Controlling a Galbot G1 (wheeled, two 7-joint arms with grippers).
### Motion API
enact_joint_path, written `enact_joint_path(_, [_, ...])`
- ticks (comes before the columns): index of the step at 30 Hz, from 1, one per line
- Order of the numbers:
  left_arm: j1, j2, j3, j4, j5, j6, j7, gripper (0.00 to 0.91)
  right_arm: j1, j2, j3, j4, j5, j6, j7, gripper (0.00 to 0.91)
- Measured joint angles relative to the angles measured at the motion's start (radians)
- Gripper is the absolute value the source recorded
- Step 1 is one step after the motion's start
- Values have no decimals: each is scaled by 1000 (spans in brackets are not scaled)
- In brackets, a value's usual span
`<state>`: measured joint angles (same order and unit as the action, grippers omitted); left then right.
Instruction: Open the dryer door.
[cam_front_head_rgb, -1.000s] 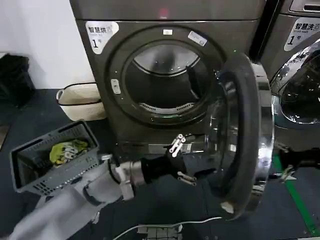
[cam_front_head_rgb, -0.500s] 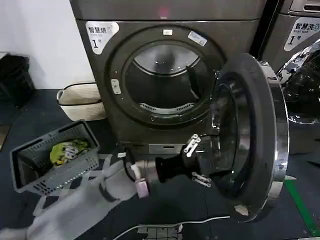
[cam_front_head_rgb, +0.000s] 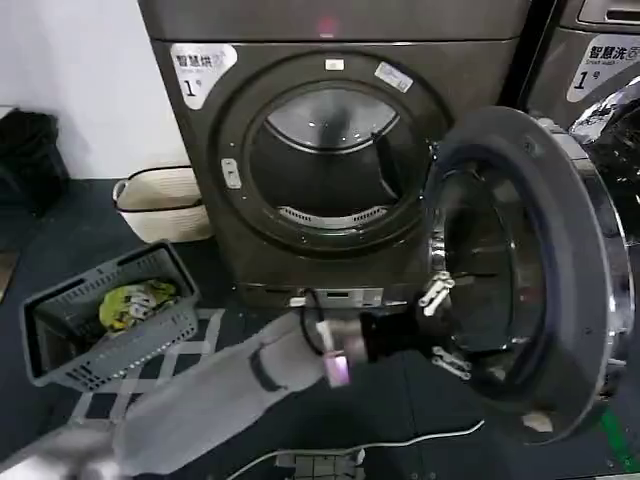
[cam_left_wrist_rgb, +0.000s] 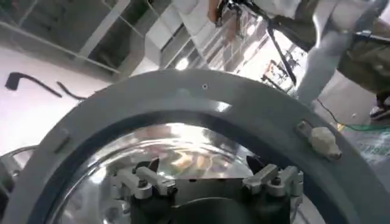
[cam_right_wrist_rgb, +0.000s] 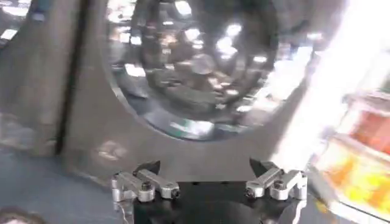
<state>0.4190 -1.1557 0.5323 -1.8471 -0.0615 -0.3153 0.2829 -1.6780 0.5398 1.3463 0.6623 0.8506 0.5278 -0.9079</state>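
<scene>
Dryer (cam_front_head_rgb: 215, 190) grey-bronze; dryer door (cam_front_head_rgb: 560, 330) inner face grey, glass dark.

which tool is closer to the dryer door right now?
Left. The left tool is open against the dryer door's inner glass. The right tool, open, faces a chrome-rimmed porthole from farther off.

Right pincer (cam_right_wrist_rgb: 204, 165): fingers spread wide, tips apart, nothing between them. Beyond the tips, a dark grey machine front (cam_right_wrist_rgb: 79, 115) carrying a round chrome-rimmed door (cam_right_wrist_rgb: 195, 67); the glass shows bright, blurred reflections. The door sits above the pincer's fingertips, apart from them. A bright glare runs beside the door.
</scene>
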Motion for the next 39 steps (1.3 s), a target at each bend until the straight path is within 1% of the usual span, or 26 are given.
enact_joint_path(3, [-19, -40, 18, 35, 3, -5, 1, 907, -57, 45, 87, 12, -25, -32, 97, 907])
enact_joint_path(7, [-37, -96, 34, 84, 13, -11, 2, 907, -119, 100, 180, 16, -32, -81, 260, 907])
enact_joint_path(12, [-49, -164, 41, 137, 16, -10, 3, 907, -169, 156, 260, 35, -33, -137, 423, 907])
enact_joint_path(15, [-56, -201, 45, 163, 19, -8, 3, 907, -188, 178, 286, 51, -48, -160, 487, 907])
enact_joint_path(20, [-63, -255, 47, 210, 26, -8, 3, 907, -210, 206, 307, 78, -85, -184, 577, 907])
enact_joint_path(26, [-64, -305, 47, 260, 37, -8, 3, 907, -215, 231, 318, 83, -95, -213, 635, 907])
enact_joint_path(39, [-93, -390, 48, 367, 55, -16, 0, 907, -227, 258, 333, 113, -91, -212, 620, 907])
